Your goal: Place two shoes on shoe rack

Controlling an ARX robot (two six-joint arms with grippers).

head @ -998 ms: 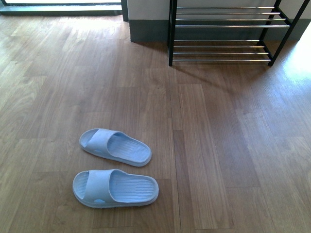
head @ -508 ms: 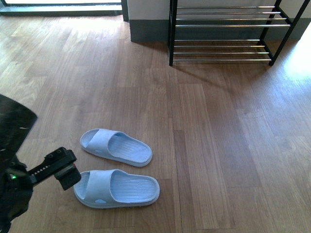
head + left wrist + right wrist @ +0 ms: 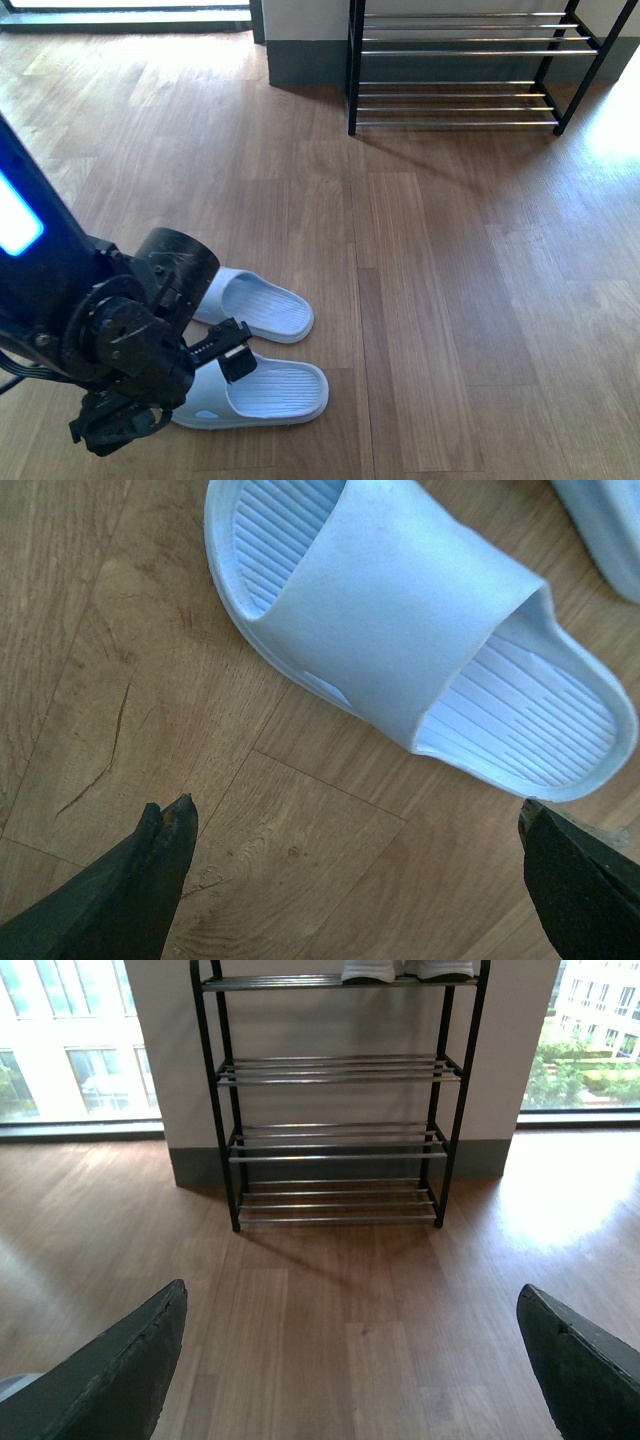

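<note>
The shoe rack point(image 3: 460, 70) stands at the far wall, well apart from both slides. The near slide point(image 3: 270, 390) and far slide point(image 3: 260, 305) lie side by side on the floor point(image 3: 450, 300). My left gripper point(image 3: 352, 825) hangs close by the near slide, jaws spread wide, holding nothing. My right gripper point(image 3: 352, 1298) faces the rack, also wide open and empty.

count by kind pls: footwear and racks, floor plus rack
Pale blue slides on the floor: 2, near slide and far slide
White-soled shoes on the rack's top tier: 2, left one and right one, both cropped by the frame edge
Shoe rack: 1
Total: 5
</note>
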